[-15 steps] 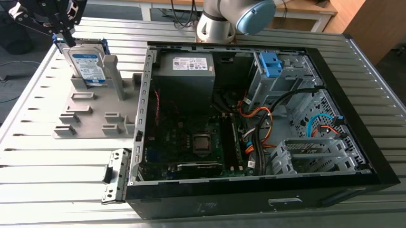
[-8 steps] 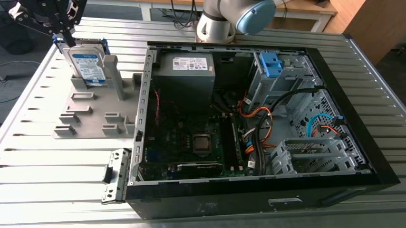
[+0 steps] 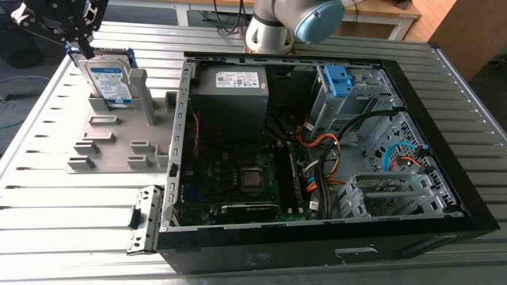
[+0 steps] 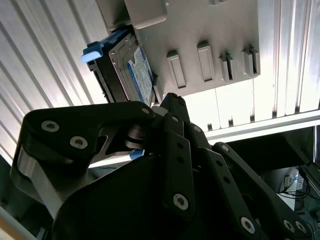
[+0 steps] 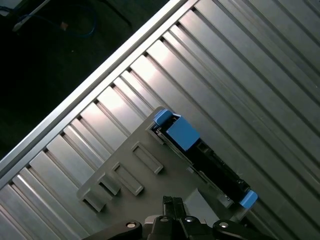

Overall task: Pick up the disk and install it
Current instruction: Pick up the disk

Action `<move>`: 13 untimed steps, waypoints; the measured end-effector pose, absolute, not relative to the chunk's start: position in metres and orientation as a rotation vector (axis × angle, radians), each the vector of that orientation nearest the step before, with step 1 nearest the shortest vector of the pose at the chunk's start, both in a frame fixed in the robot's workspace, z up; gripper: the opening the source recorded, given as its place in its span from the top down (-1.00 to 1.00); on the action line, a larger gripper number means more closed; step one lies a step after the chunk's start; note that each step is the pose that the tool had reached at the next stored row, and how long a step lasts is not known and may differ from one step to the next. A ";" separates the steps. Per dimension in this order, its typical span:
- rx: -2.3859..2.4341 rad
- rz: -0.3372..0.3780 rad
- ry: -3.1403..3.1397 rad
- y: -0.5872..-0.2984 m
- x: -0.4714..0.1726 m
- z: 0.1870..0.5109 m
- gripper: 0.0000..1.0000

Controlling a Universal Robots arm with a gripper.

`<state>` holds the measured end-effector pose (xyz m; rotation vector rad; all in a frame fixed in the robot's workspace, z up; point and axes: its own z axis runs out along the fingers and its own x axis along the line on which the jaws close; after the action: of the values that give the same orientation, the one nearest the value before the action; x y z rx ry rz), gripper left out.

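The gripper [image 3: 82, 47] hangs above the rack, a little to the label side of the disk [image 3: 108, 80]. It is closed and does not hold the disk. In the second wrist view its own black links cover part of the disk, and in the exterior view its upper part is cut off. The disk stands upright on edge in a slot at the far end of the grey rack [image 3: 111, 151], its label facing along the rack and its blue frame [image 5: 182, 134] wrapping the edges. It looks like a dense, stiff metal block with smooth, rather slippery faces, and it is likely to suffer from knocks. The best hold seems to be across the two flat faces near the middle of the top edge, where it rises clear of the rack's posts. Those posts hide its lower part. Beside the rack, on the exterior view's right, the open computer case [image 3: 317, 252] lies on the ribbed table [image 3: 79, 208].
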<state>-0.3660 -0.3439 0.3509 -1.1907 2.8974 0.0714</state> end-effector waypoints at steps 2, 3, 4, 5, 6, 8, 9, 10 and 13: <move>-1.194 0.071 2.896 -0.344 -0.366 0.351 0.79; -1.196 0.071 2.895 -0.344 -0.366 0.351 0.79; -1.198 0.071 2.894 -0.344 -0.366 0.351 0.79; -1.200 0.071 2.894 -0.344 -0.366 0.351 0.79; -1.202 0.071 2.893 -0.344 -0.366 0.351 0.79; -1.205 0.071 2.892 -0.344 -0.366 0.351 0.79; -1.207 0.071 2.891 -0.344 -0.366 0.351 0.79; -1.209 0.071 2.890 -0.344 -0.366 0.351 0.79; -1.214 0.071 2.888 -0.344 -0.366 0.351 0.79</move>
<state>-0.3660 -0.3439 0.3509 -1.2143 2.8879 0.0715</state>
